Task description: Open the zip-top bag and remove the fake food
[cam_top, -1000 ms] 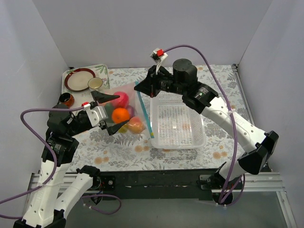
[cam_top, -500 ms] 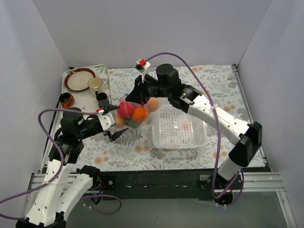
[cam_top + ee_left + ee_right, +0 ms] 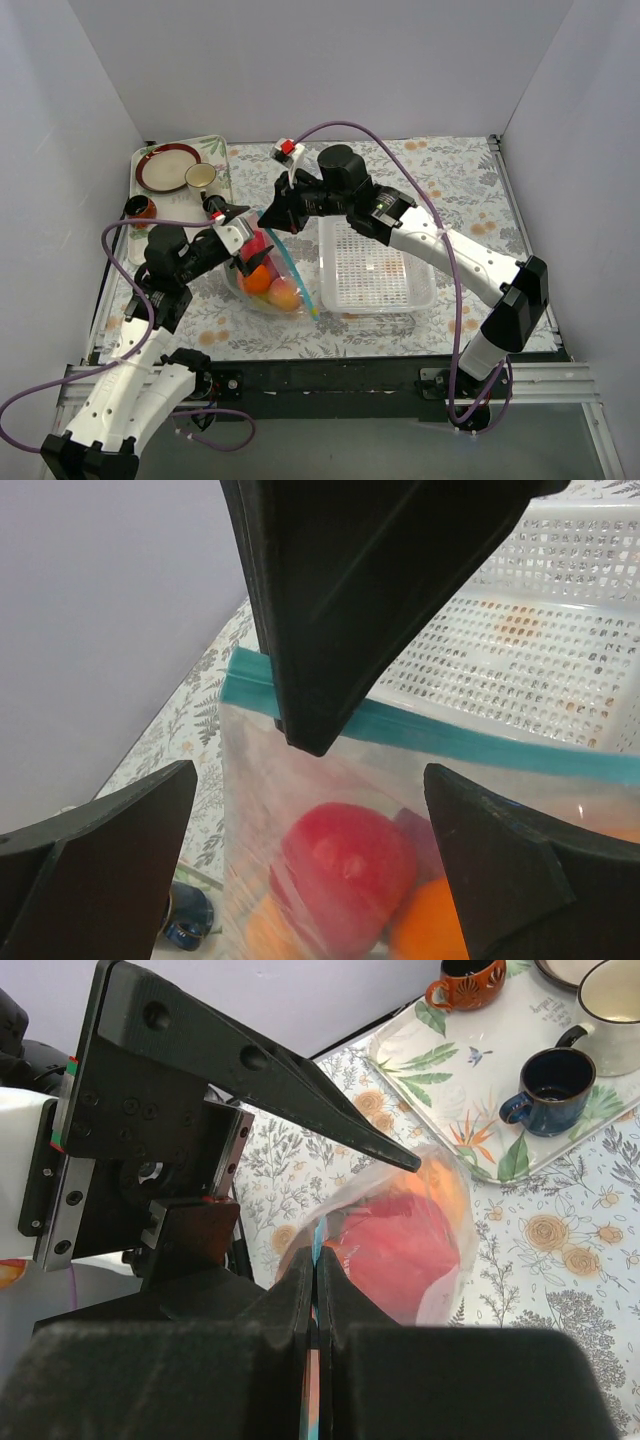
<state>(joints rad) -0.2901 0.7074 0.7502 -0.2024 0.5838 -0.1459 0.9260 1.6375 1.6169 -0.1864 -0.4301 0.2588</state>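
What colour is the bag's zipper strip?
Teal blue: the clear plastic bag's zip strip, best in left wrist view.

The left gripper [image 3: 310, 772] holds its two black fingers [image 3: 100, 850] spread wide, one to each side of the zip-top bag [image 3: 255, 790]; neither visibly touches it. Fake food [image 3: 345, 865] shows through the clear plastic: a glossy red piece with orange and purple-pink pieces beside it. The right gripper [image 3: 305, 730], a single dark wedge from above, tips onto the bag's teal zip strip [image 3: 480, 745]. A white mesh basket [image 3: 540, 620] lies beyond. The flowered desk [image 3: 190, 720] meets a pale wall [image 3: 110, 610] at its edge.
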